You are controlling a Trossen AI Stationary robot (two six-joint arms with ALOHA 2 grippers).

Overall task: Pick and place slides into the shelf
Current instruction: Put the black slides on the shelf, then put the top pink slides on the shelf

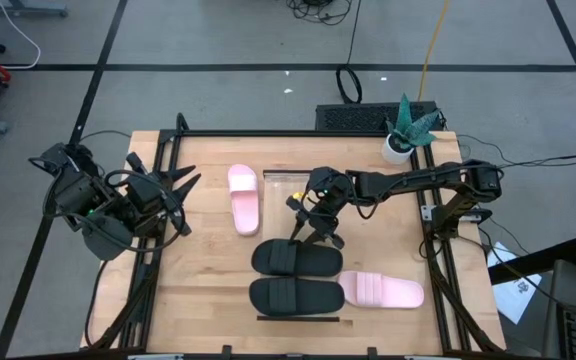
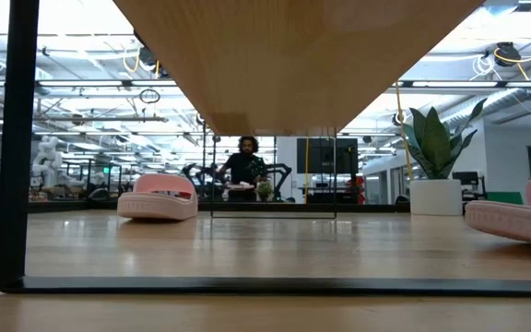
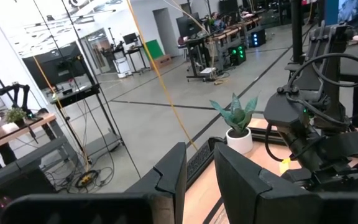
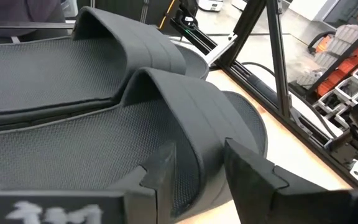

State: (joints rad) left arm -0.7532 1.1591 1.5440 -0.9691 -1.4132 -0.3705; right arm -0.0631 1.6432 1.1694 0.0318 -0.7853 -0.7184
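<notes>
Slides in black (image 1: 296,258) lie crosswise under the right gripper (image 1: 313,228), whose open, empty jaws hover above them.

Lit evenly and brightly from overhead, with only soft, short shadows beneath the arms in the high view. Glare from ceiling strips (image 2: 81,57) across the top of the low view; plywood underside (image 2: 293,55) looming blurred up close. Black slide (image 4: 185,106) sharp, lower edges smeared near the lens.
</notes>
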